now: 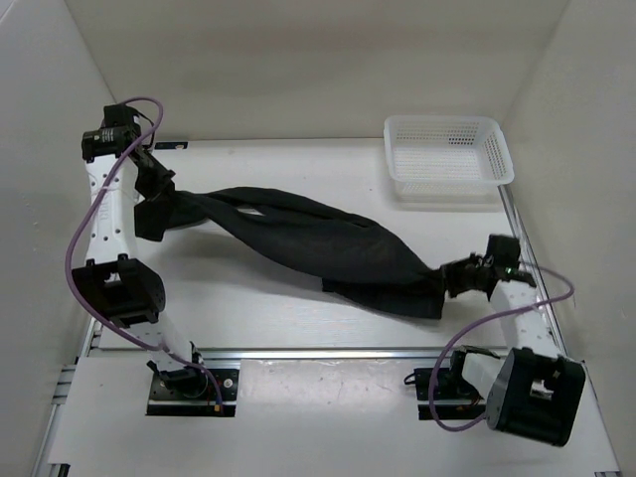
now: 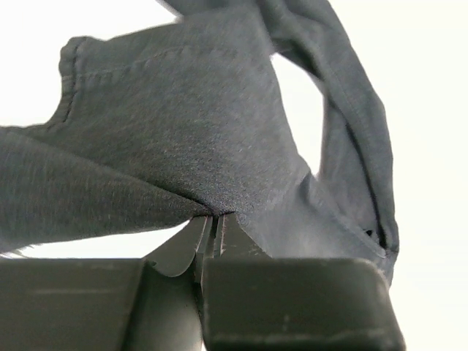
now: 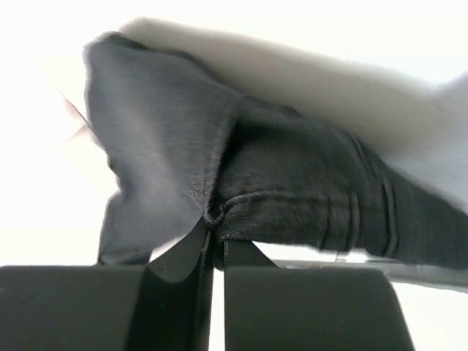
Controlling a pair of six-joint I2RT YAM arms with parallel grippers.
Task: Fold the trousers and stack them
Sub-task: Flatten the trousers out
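Observation:
The black trousers point(image 1: 318, 248) hang stretched across the table between my two grippers, twisted near the left end. My left gripper point(image 1: 172, 195) is shut on one end of the cloth at the left. In the left wrist view the jaws point(image 2: 214, 219) pinch a fold of the dark cloth point(image 2: 190, 131). My right gripper point(image 1: 459, 278) is shut on the other end at the right. In the right wrist view the jaws point(image 3: 214, 232) clamp a hemmed edge of the trousers point(image 3: 292, 197).
A white mesh basket point(image 1: 448, 159) stands at the back right corner. White walls close the table point(image 1: 298, 179) at the back and both sides. A metal rail point(image 1: 318, 352) runs along the near edge by the arm bases.

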